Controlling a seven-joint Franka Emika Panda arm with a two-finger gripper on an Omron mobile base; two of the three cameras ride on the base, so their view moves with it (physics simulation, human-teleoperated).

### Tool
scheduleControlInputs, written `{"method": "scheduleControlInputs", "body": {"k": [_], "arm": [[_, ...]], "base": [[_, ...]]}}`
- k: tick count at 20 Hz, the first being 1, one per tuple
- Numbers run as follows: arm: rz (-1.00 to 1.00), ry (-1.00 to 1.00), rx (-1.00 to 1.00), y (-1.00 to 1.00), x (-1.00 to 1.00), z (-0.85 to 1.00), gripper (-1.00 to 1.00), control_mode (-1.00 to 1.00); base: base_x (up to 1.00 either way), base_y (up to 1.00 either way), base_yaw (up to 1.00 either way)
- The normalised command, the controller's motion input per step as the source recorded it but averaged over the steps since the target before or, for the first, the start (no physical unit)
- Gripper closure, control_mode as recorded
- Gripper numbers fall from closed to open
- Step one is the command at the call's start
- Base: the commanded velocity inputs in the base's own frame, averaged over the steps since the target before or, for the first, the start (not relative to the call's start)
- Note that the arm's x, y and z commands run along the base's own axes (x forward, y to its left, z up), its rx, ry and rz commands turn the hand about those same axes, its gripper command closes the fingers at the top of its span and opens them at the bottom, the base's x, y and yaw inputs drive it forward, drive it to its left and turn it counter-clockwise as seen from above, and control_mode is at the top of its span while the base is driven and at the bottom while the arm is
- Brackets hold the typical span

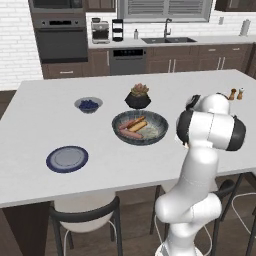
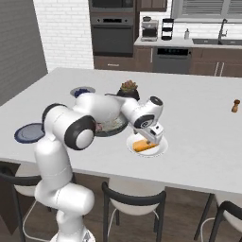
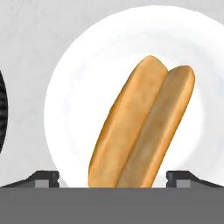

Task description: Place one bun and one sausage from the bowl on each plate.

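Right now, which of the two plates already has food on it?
The plain white plate under the tool; a bun lies on it. The dark blue plate with the greyish centre holds nothing.

Berry bowl (image 1: 88,104), potted plant (image 1: 138,96), shakers (image 1: 236,94) on white counter (image 1: 45,107).

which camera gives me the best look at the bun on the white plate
The hand view: the bun lies close up on the white plate, its split lengthwise clear, between the open gripper's fingertips. The right base view shows it small and partly behind the gripper. In the left base view the arm stands in front of that spot.
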Motion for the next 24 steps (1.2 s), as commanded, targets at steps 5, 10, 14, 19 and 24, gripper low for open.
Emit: {"method": "scheduleControlInputs", "body": {"k": [5,10,14,19,24], "arm": [[0.1,-0.05,0.0,0.93,-0.08,0.54,-1.0,-1.0],[0.15,0.0,0.0,1.0,0.01,0.21,-1.0,-1.0],[-0.03,0.0,0.0,0.97,0.04,0.13,-1.0,-1.0],[-0.13,0.0,0.0,0.7,0.3,0.04,-1.0,-1.0],[-0.12,-0.01,0.0,0.34,0.68,0.07,-1.0,-1.0]], "base": [[0.0,0.0,0.0],[0.0,0.0,0.0],[0.0,0.0,0.0],[0.0,0.0,0.0],[0.0,0.0,0.0]]}}
